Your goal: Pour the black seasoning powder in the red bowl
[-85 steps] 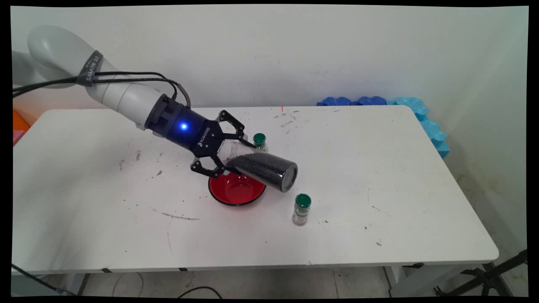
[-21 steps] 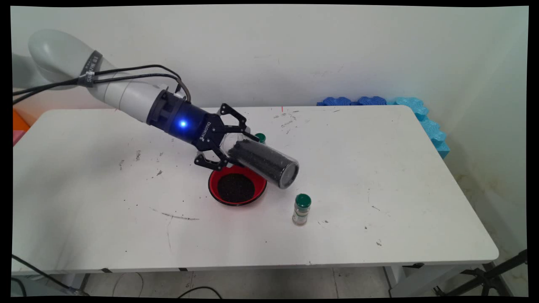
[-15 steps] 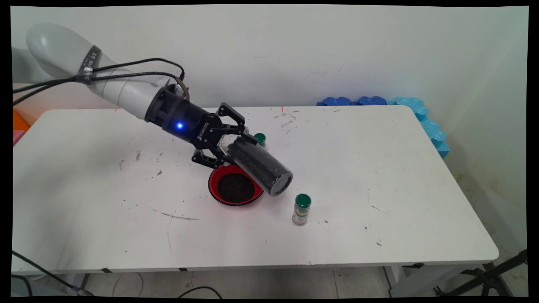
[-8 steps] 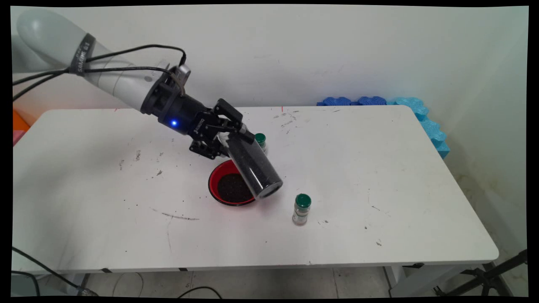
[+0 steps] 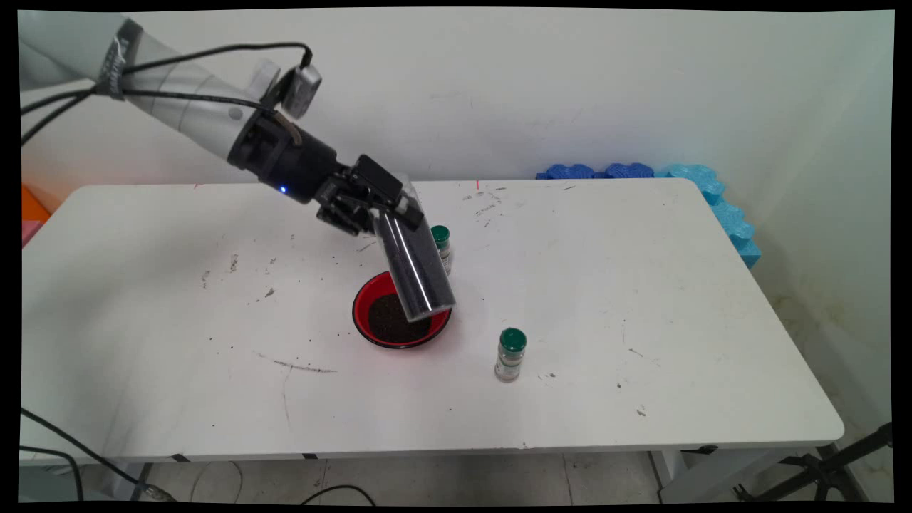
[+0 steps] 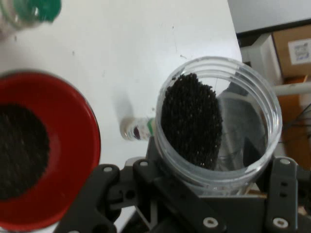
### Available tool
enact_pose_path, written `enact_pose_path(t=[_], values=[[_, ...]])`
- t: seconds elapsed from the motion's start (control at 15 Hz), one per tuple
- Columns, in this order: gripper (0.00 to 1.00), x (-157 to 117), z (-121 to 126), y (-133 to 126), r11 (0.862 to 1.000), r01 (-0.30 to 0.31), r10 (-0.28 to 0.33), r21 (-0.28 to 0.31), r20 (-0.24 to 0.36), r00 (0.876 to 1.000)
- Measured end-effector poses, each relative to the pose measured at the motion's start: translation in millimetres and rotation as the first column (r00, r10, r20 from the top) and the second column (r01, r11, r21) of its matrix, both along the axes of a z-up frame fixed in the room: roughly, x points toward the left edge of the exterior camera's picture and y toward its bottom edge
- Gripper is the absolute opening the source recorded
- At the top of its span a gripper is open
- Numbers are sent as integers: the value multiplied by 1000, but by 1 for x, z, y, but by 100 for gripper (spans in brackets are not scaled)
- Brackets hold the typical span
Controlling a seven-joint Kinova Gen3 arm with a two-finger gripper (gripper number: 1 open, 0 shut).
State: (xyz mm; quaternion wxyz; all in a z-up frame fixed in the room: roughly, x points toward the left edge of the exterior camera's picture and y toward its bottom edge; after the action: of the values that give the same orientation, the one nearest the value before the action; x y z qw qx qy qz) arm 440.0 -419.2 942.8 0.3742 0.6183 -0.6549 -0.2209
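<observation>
Main view: the gripper point(image 5: 385, 214) is clamped on the mouth end of a clear jar point(image 5: 417, 274), which hangs off the tabletop point(image 5: 641, 285) on a slant. Its closed base points down and its mouth points up toward the hand. The base hovers over the right side of the red bowl point(image 5: 363, 303), roughly mid-tabletop, without touching it as far as I can tell. There's already a pile of black granules point(image 5: 392, 324) in the bowl, and the jar looks dark with more.

Count from here: one jar, one bowl, two green-capped bottles. The far bottle point(image 5: 442, 242) stands just behind the jar toward the back edge. The near bottle point(image 5: 511, 354) is right of the bowl, toward the front edge.

Hand view: I'm looking straight into the jar's open mouth. The granules point(image 6: 192, 119) are heaped along one side, with the rest of the wall clear. The bowl point(image 6: 73, 145) is beside the jar with its dark pile in the middle. Both bottles show up again: one point(image 6: 29, 12) at the top corner, one point(image 6: 138, 130) between bowl and jar.
</observation>
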Motion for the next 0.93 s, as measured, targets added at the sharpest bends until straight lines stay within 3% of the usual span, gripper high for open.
enact_pose_path(t=[0.27,0.53,0.73,0.93], values=[[0,0,16,-3,986,98,-91,-136,57,994],[0,2,35,-7,948,183,-154,-260,129,980],[0,2,50,-12,906,247,-192,-344,185,964],[0,2,65,-19,840,318,-223,-439,256,941]])
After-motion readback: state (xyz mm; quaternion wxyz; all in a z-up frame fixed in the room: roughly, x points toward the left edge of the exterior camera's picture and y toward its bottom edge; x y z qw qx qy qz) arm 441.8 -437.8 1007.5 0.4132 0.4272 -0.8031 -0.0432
